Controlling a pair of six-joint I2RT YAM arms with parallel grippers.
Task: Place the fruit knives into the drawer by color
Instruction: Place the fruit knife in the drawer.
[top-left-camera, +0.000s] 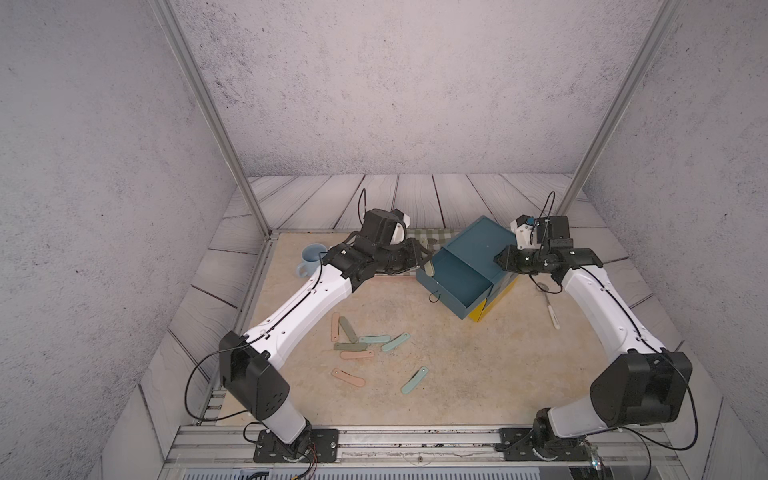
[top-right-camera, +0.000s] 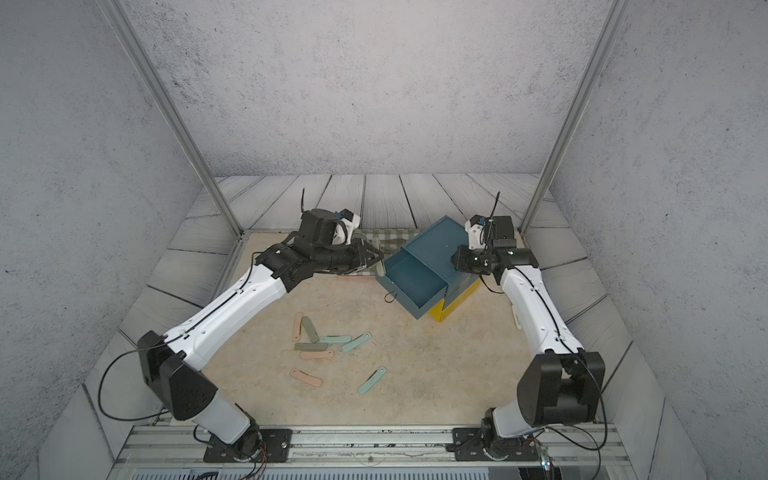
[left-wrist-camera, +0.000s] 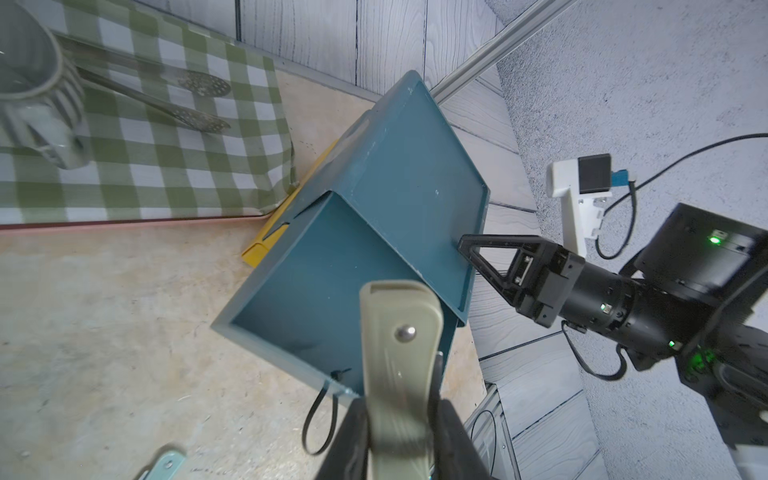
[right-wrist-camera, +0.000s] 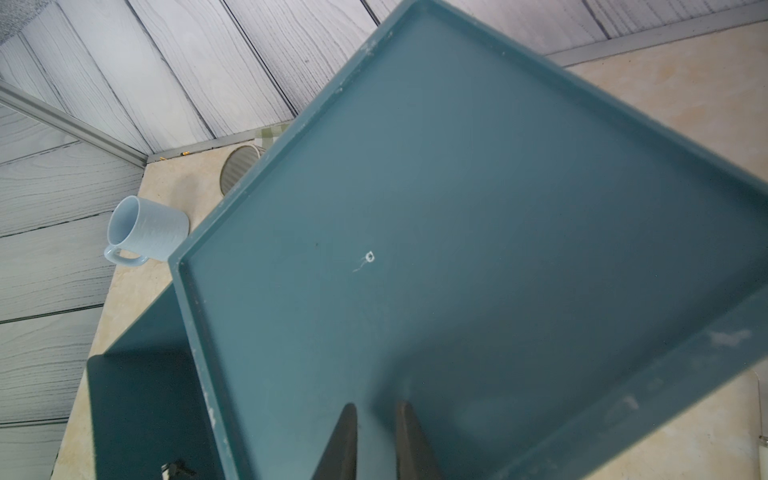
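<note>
Near the open drawer (left-wrist-camera: 299, 291), seemingly at its rim, the outstretched arm's left pincer (left-wrist-camera: 399, 409) clamps an olive knife (left-wrist-camera: 399, 332).

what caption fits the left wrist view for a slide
Left gripper holds an olive knife at the open drawer; right gripper at the chest's top.

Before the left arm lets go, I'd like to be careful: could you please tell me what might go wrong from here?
1. The left gripper holds the olive knife close to the front wall of the open drawer; released now, it might strike the wall and drop outside.
2. The right gripper only seems to rest on the chest near its top edge, so a bump could turn the chest.
</note>
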